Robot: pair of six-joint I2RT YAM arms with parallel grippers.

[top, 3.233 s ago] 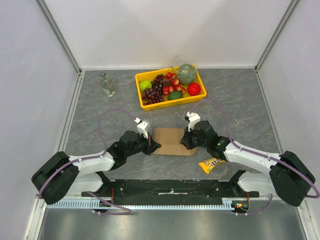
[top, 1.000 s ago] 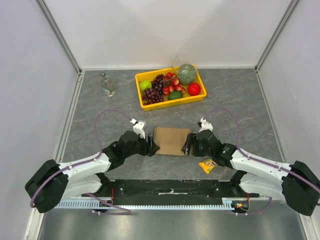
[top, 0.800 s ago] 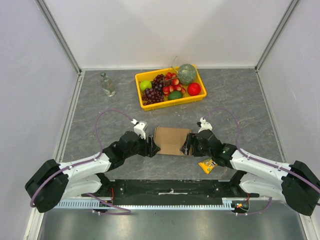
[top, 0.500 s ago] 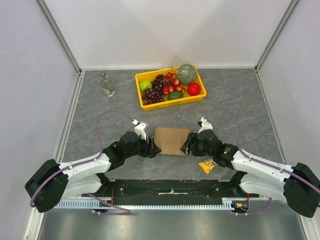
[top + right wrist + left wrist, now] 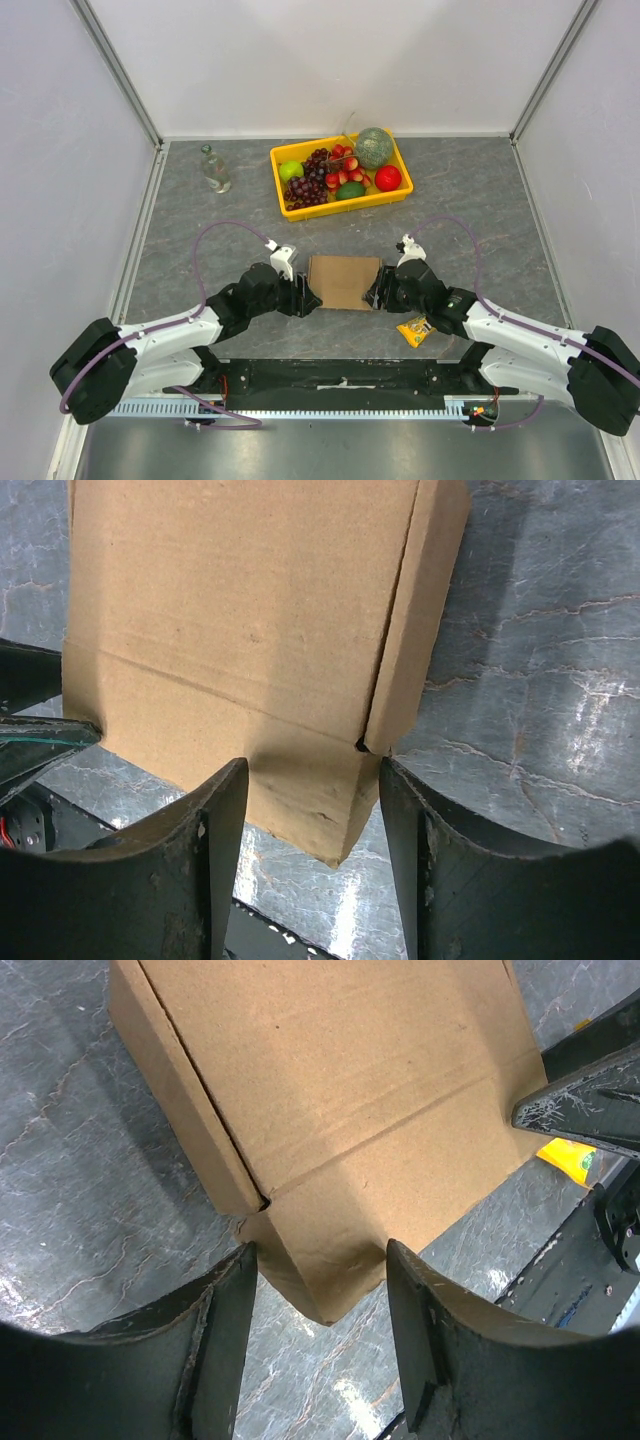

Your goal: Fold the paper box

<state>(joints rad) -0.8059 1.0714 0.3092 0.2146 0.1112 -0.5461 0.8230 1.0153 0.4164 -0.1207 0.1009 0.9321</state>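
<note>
The paper box [image 5: 343, 281] is a flat brown cardboard piece lying on the grey table between my two arms. My left gripper [image 5: 308, 297] is at its near left corner and my right gripper [image 5: 376, 293] at its near right corner. In the left wrist view the box [image 5: 330, 1090] has a folded side strip, and its corner flap pokes between the fingers [image 5: 225, 1330] of my left gripper [image 5: 320, 1275]. In the right wrist view the box [image 5: 250, 600] shows the same, its corner between the fingers [image 5: 430, 860] of my right gripper [image 5: 308, 800]. Both pairs of jaws stand apart, straddling the corners.
A yellow tray [image 5: 345, 207] with grapes, apples and a melon stands behind the box. A small clear bottle [image 5: 213, 168] is at the back left. A yellow candy packet [image 5: 417, 329] lies beside the right arm. The black base rail [image 5: 340, 378] runs along the near edge.
Both grippers' jaws have opened around the box's near corners. The left gripper has moved only slightly. The box has stayed in place over the last second.
</note>
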